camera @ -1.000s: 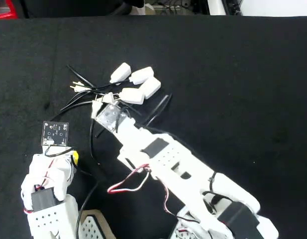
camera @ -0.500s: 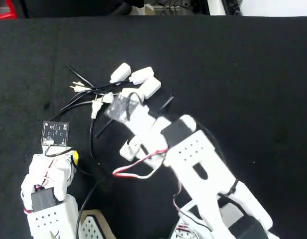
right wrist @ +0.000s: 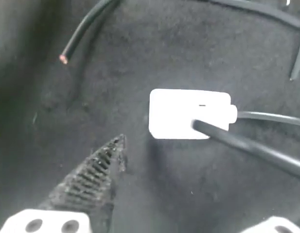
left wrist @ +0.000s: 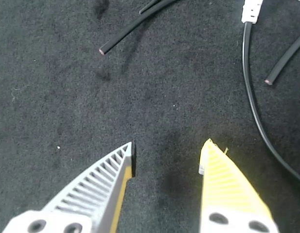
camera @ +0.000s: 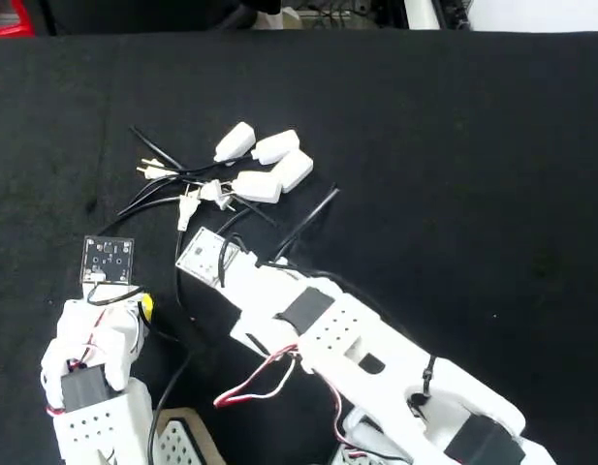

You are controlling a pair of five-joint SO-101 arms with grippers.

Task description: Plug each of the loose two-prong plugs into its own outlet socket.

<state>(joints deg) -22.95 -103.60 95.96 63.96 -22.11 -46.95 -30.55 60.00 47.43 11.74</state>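
The right arm stretches diagonally from the lower right, its end effector point(right wrist: 197, 182) spread apart over a white corded block point(right wrist: 188, 114). It has risen and shifted slightly. The left end effector point(left wrist: 167, 155) is also spread apart.

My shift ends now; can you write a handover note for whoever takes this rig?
Left tool: open, empty, over bare cloth.
Right tool: open, empty, a white connector just ahead of it.
White sockets lie clustered, plugs loose beside them.
Done: no plug seen seated.
To do: grasp and seat every plug.
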